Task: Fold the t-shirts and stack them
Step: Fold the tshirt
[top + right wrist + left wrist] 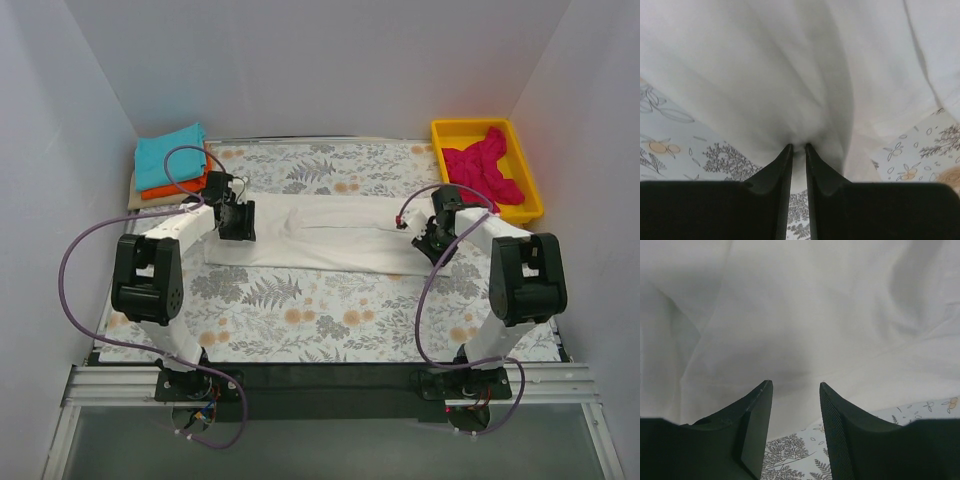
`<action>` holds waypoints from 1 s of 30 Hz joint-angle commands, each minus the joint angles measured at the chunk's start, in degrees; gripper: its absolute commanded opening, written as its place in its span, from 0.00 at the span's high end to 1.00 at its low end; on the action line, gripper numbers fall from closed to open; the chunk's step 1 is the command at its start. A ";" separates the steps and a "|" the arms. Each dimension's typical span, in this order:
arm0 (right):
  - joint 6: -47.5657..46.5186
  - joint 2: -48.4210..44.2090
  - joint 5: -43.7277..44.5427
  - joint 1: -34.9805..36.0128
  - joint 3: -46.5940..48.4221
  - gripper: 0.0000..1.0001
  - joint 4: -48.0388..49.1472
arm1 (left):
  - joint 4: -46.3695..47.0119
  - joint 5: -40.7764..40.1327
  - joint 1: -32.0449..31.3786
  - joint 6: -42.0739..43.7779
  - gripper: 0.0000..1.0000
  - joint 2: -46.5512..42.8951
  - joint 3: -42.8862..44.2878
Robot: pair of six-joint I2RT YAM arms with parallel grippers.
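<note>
Between white walls (320, 60), floral cloth (330, 312), cream tee (320, 236)

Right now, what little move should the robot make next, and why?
Probably close the left hand on the white shirt. It stands open at the shirt's edge, while the right hand is already pinched shut on the other end. With both ends gripped, the shirt could then be folded.
</note>
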 commanded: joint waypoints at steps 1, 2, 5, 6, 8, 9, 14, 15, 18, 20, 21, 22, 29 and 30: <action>-3.96 -2.31 6.71 -0.32 -8.04 0.79 -5.69 | -0.72 -4.37 0.95 -0.06 0.59 0.40 -0.04; -4.57 -3.10 6.80 0.55 -10.23 0.79 -6.65 | -0.73 -3.85 1.04 0.12 0.59 1.36 0.48; -5.45 -6.70 5.05 4.58 -15.06 0.79 -12.01 | -0.73 -1.83 0.95 0.21 0.58 4.78 2.07; -5.81 -7.67 4.35 6.17 -16.39 0.79 -13.42 | -0.81 -1.65 0.95 0.38 0.58 5.84 3.72; -6.25 -11.09 -0.82 11.68 -18.42 0.78 -19.37 | -0.82 -1.47 0.87 1.26 0.58 8.30 5.58; -6.42 -12.15 -2.67 13.81 -19.82 0.77 -20.71 | -0.55 -1.73 0.86 1.44 0.58 11.19 8.72; -5.29 -16.12 -13.40 23.48 -16.68 0.69 -26.61 | -1.86 -3.06 0.87 4.86 0.59 24.64 25.59; -3.98 -15.85 -15.33 23.93 -13.01 0.65 -27.92 | -3.35 -1.83 0.86 5.48 0.59 28.93 28.93; -2.12 -15.94 -15.79 23.68 -6.41 0.61 -28.11 | -6.60 3.43 0.78 6.80 0.57 32.39 43.35; -1.68 -15.94 -15.70 21.49 -0.34 0.61 -27.67 | -6.53 5.55 0.60 6.98 0.56 30.74 47.07; -1.68 -15.59 -15.52 20.26 1.59 0.61 -27.50 | -5.57 6.00 0.60 6.89 0.55 29.51 46.81; -1.85 -14.28 -15.61 17.46 5.18 0.61 -27.15 | -5.30 6.17 0.25 6.80 0.55 26.54 45.24; -0.71 -2.85 -7.98 9.35 10.40 0.67 -18.73 | -4.77 4.32 -2.38 1.10 0.56 16.59 28.92; -0.80 -1.19 -6.22 9.26 10.23 0.69 -17.83 | -3.99 4.77 -2.74 -1.00 0.57 16.14 26.96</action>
